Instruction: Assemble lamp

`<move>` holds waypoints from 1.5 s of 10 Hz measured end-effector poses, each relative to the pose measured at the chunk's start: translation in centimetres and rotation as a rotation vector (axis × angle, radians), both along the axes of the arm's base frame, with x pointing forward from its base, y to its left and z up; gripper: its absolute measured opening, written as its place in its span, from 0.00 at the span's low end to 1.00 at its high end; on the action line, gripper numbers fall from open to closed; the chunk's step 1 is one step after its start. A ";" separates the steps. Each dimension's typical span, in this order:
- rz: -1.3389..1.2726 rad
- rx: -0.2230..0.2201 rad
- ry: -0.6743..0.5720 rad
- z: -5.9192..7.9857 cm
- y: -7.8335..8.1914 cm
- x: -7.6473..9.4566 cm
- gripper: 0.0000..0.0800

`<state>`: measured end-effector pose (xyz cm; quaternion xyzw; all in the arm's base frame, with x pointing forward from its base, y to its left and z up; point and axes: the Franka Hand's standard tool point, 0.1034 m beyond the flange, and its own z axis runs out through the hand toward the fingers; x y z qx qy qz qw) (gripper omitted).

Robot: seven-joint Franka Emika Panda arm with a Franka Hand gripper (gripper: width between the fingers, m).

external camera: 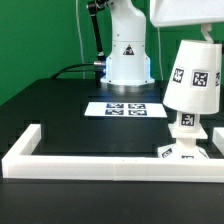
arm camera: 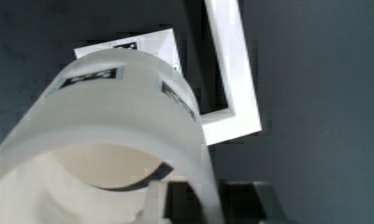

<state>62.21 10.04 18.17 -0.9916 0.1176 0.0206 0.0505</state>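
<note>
The white tapered shade, with black-and-white tags, hangs tilted at the exterior view's right, just above the round bulb. The bulb sits on the small flat base, which stands by the front rail. My gripper holds the shade from above. In the wrist view the shade fills the left half of the picture with its open end toward the camera. My gripper is shut on the shade's rim wall, one dark finger on each side. Part of the tagged base shows beyond the shade. The bulb is hidden there.
The long white border rail runs along the table's front and turns back at both ends; its corner shows in the wrist view. The marker board lies in the middle of the black table. The robot's base stands behind it.
</note>
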 end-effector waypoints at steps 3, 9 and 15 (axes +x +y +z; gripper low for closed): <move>-0.006 -0.010 0.004 -1.9 -0.2 -0.6 0.06; -0.010 -0.010 0.002 -1.7 -0.5 -0.6 0.39; -0.133 -0.009 0.002 1.7 0.8 -2.9 0.87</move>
